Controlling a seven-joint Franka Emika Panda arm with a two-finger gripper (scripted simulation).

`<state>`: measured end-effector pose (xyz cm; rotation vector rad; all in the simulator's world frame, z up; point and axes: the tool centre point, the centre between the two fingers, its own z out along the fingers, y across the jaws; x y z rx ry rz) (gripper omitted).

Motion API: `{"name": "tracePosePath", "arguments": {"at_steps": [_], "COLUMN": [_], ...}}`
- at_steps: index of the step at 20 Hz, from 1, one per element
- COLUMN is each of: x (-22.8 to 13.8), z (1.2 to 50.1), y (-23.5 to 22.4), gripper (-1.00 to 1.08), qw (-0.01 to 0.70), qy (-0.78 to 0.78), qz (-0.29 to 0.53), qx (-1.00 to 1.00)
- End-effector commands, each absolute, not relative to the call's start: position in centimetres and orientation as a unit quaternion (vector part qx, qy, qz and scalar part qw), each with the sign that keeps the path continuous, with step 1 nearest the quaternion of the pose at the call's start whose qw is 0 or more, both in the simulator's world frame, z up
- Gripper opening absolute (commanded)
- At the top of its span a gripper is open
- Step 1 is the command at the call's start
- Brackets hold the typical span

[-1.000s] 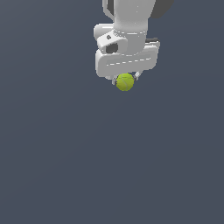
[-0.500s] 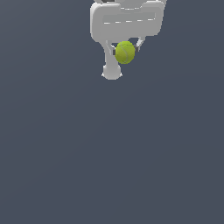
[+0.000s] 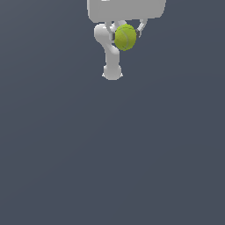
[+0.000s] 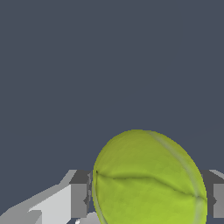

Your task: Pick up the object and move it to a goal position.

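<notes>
The object, a yellow-green ball (image 3: pixel 125 37) with curved seam lines, hangs high above the grey floor near the top of the exterior view. My white gripper (image 3: pixel 126 36) is shut on it, one finger on each side, and the hand above is cut off by the frame's top edge. In the wrist view the ball (image 4: pixel 148 179) fills the space between the two dark finger pads (image 4: pixel 79 194), and the gripper (image 4: pixel 148 197) holds it at its widest part.
The arm's white links and base (image 3: pixel 111 70) stand behind the gripper in the exterior view. A plain dark grey floor (image 3: pixel 110 154) spreads under everything. No goal marker shows.
The gripper has risen with the ball, moving up and toward the exterior camera. The hand now sits partly out of the frame's top and the arm's base shows behind it.
</notes>
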<state>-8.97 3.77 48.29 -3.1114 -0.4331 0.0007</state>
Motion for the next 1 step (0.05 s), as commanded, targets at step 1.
{"name": "tracePosePath", "arguments": {"at_steps": [1], "x": [-9.02], "z": [48.58], "y": [3.76], "gripper": [-1.00], "qw": [0.000], "qy": [-0.138], "qz": [0.000], "qx": [-0.990]}}
